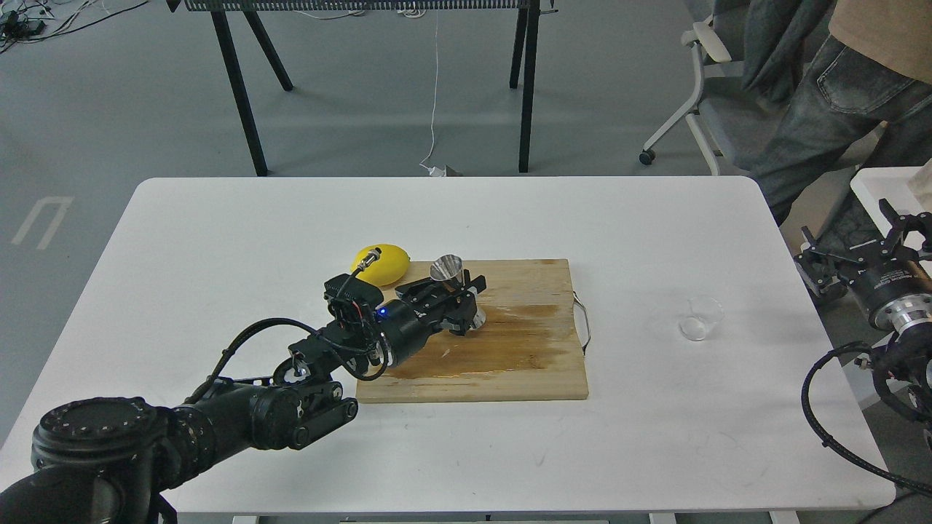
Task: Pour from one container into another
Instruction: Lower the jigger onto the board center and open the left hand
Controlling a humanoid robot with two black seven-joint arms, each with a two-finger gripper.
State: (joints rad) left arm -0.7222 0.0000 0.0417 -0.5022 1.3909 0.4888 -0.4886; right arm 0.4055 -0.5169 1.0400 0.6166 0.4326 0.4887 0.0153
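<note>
Here the left claw [457, 298] sits over the wooden cutting board [510, 356], its black fingers set on either side of the steel jigger [451, 280]. The jigger is held tilted above the board near its far left corner, its open upper cone rising above the claw and its lower cone showing just beside the fingers. The fingers appear closed on the jigger's narrow middle, though the exact contact is partly hidden by the claw's own body. The left arm reaches in from the lower left, low across the white surface [218, 240].

A yellow lemon [382, 263] lies on the surface just beyond the board's far left corner, close behind the claw and apart from the jigger. The middle of the board carries a darker, wet-looking stain. A thin metal handle [585, 324] sticks out from the board's right edge.

The clear cup [702, 318] stands on the surface well to the right of the board, upright and alone, well apart from the left claw and the jigger. It lies between the board and the right claw [903, 229], which hangs off the right edge of the surface, near a white object there. Its fingers are dark and seen at an angle, but they are spread wide; they hold nothing visible.
</note>
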